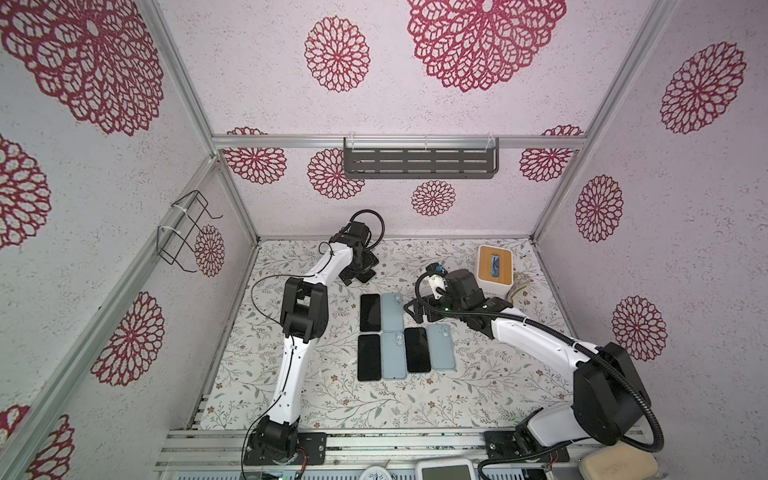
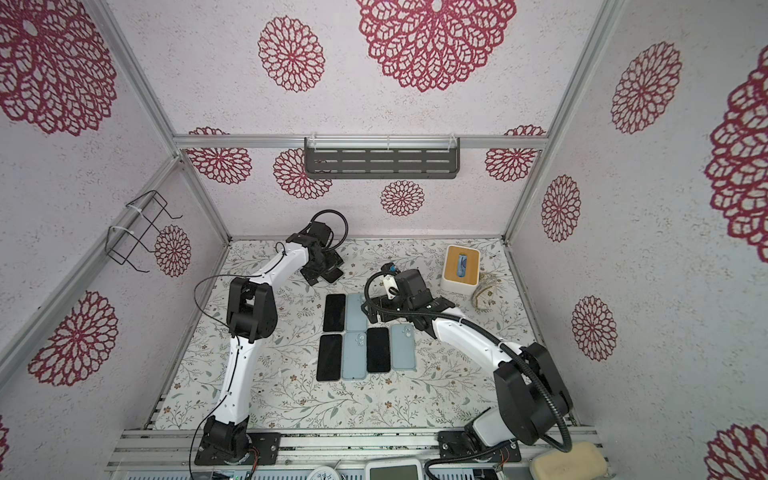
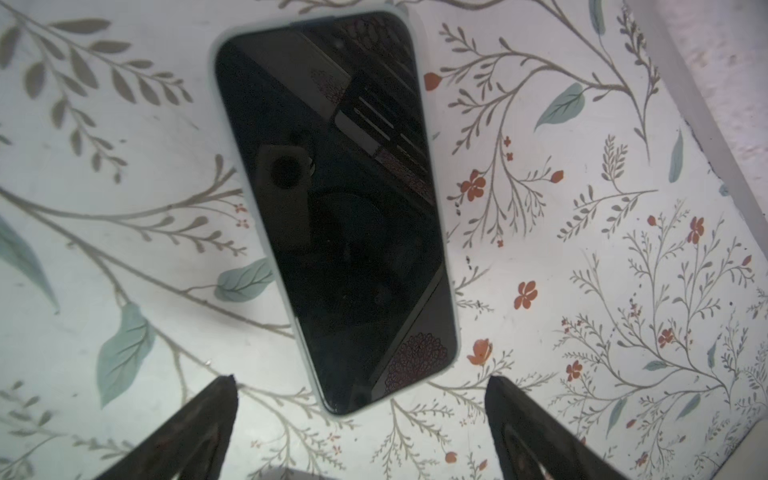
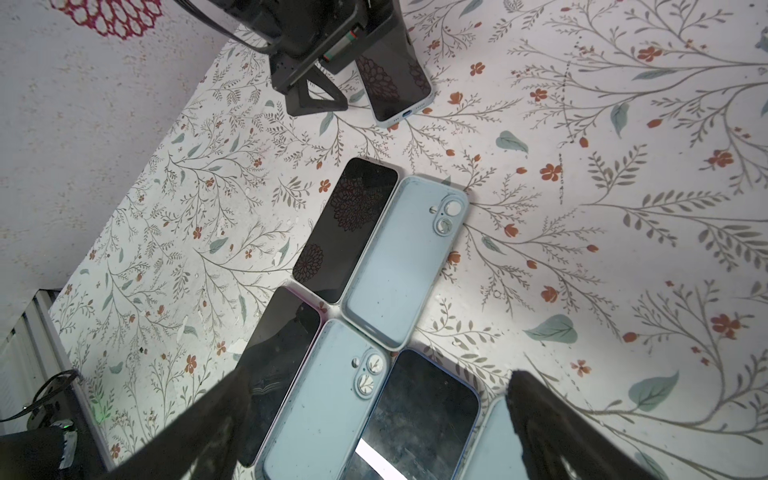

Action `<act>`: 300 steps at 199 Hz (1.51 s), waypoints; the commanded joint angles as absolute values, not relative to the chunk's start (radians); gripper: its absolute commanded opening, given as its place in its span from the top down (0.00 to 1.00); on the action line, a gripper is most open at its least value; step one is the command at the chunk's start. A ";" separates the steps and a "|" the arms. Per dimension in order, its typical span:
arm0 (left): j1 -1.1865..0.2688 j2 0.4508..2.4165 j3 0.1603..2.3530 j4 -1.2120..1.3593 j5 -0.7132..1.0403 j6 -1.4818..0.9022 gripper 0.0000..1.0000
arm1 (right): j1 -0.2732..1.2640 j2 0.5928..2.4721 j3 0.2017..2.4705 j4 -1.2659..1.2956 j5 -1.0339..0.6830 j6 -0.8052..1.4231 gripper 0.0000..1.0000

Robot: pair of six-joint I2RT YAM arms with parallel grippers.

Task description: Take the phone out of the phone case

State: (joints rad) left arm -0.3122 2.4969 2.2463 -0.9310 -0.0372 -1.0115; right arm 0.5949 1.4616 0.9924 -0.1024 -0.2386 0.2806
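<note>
Left claw [image 3: 361,380] wide open over phone [image 3: 332,208] snug in pale case [image 3: 216,54], far table [image 1: 478,395] – lined up for grab. Right claw [image 4: 376,374] open above empty cases [image 1: 394,311], ready to brace.

I can read no text, brand, number or sign; the screen device [image 1: 446,471] at the near edge is too small.

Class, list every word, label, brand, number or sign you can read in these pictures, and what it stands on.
No text can be read.
Round dial at the near edge: markings too small.
White-framed screen beside it: nothing legible.
Cased phone: dark screen, reflections only.
</note>
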 commanded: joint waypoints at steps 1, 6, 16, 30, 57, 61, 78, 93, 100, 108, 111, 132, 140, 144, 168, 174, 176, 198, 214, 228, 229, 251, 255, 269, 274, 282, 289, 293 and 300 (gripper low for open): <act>-0.320 2.536 2.284 -0.923 -0.033 -1.011 0.03 | 0.597 1.437 0.991 -0.066 -0.248 0.262 0.01; -0.320 2.540 2.289 -0.924 -0.034 -1.009 0.03 | 0.597 1.436 0.991 -0.063 -0.248 0.260 0.01; -0.323 2.550 2.298 -0.925 -0.037 -1.009 0.03 | 0.597 1.436 0.993 -0.059 -0.247 0.258 0.01; -0.325 2.568 2.321 -0.935 -0.037 -1.003 0.03 | 0.596 1.438 0.994 -0.050 -0.248 0.255 0.01; -0.335 2.613 2.395 -0.970 -0.052 -0.984 0.03 | 0.596 1.444 0.998 -0.036 -0.253 0.249 0.01; -0.337 2.620 2.408 -0.979 -0.055 -0.981 0.03 | 0.595 1.445 0.999 -0.033 -0.253 0.249 0.01; -0.341 2.655 2.460 -1.020 -0.063 -0.973 0.03 | 0.594 1.447 1.000 -0.025 -0.256 0.243 0.01; -0.341 2.681 2.496 -1.063 -0.083 -0.973 0.03 | 0.589 1.447 1.000 -0.015 -0.260 0.238 0.01; -0.342 2.687 2.505 -1.077 -0.092 -0.973 0.03 | 0.588 1.447 1.000 -0.011 -0.265 0.235 0.01; -0.343 2.692 2.513 -1.090 -0.105 -0.969 0.03 | 0.585 1.447 1.000 -0.005 -0.268 0.233 0.01; -0.345 2.695 2.515 -1.093 -0.110 -0.967 0.03 | 0.584 1.448 1.000 -0.005 -0.268 0.233 0.01; -0.352 2.693 2.520 -1.105 -0.143 -0.954 0.03 | 0.573 1.450 0.999 0.007 -0.284 0.226 0.01; -0.355 2.696 2.525 -1.110 -0.152 -0.944 0.03 | 0.570 1.451 0.999 0.013 -0.291 0.225 0.01; -0.356 2.698 2.528 -1.113 -0.155 -0.939 0.03 | 0.567 1.452 0.999 0.017 -0.295 0.225 0.01; -0.364 2.715 2.557 -1.159 -0.185 -0.917 0.03 | 0.549 1.454 0.984 0.055 -0.324 0.240 0.01; -0.366 2.717 2.560 -1.169 -0.194 -0.908 0.03 | 0.544 1.452 0.977 0.067 -0.335 0.249 0.01; -0.368 2.718 2.560 -1.171 -0.196 -0.905 0.03 | 0.543 1.451 0.974 0.073 -0.338 0.252 0.01; -0.375 2.734 2.566 -1.198 -0.219 -0.885 0.03 | 0.532 1.445 0.953 0.126 -0.365 0.279 0.01; -0.375 2.740 2.569 -1.217 -0.225 -0.879 0.03 | 0.527 1.445 0.950 0.139 -0.381 0.289 0.01; -0.376 2.746 2.569 -1.233 -0.247 -0.874 0.03 | 0.523 1.441 0.943 0.143 -0.388 0.288 0.01; -0.377 2.747 2.569 -1.234 -0.248 -0.874 0.03 | 0.523 1.441 0.942 0.143 -0.388 0.289 0.01; -0.375 2.742 2.558 -1.251 -0.254 -0.870 0.03 | 0.519 1.433 0.927 0.154 -0.392 0.293 0.01; -0.373 2.740 2.555 -1.253 -0.257 -0.870 0.03 | 0.519 1.431 0.924 0.156 -0.391 0.293 0.01; -0.367 2.719 2.522 -1.262 -0.267 -0.876 0.03 | 0.517 1.428 0.920 0.155 -0.393 0.294 0.01; -0.365 2.706 2.507 -1.260 -0.269 -0.876 0.03 | 0.514 1.427 0.919 0.153 -0.393 0.294 0.01; -0.361 2.680 2.469 -1.251 -0.275 -0.876 0.03 | 0.514 1.424 0.919 0.152 -0.390 0.293 0.01; -0.360 2.652 2.420 -1.234 -0.280 -0.874 0.03 | 0.512 1.422 0.917 0.152 -0.389 0.294 0.01; -0.358 2.631 2.396 -1.219 -0.281 -0.873 0.03 | 0.513 1.422 0.917 0.152 -0.389 0.294 0.01; -0.355 2.602 2.347 -1.197 -0.280 -0.872 0.03 | 0.511 1.423 0.919 0.152 -0.387 0.295 0.01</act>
State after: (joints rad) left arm -0.3725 2.6621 2.4844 -1.1381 -0.2413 -0.8909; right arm 0.5194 1.4624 0.9115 0.1196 -0.3717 0.2821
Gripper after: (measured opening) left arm 0.972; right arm 0.989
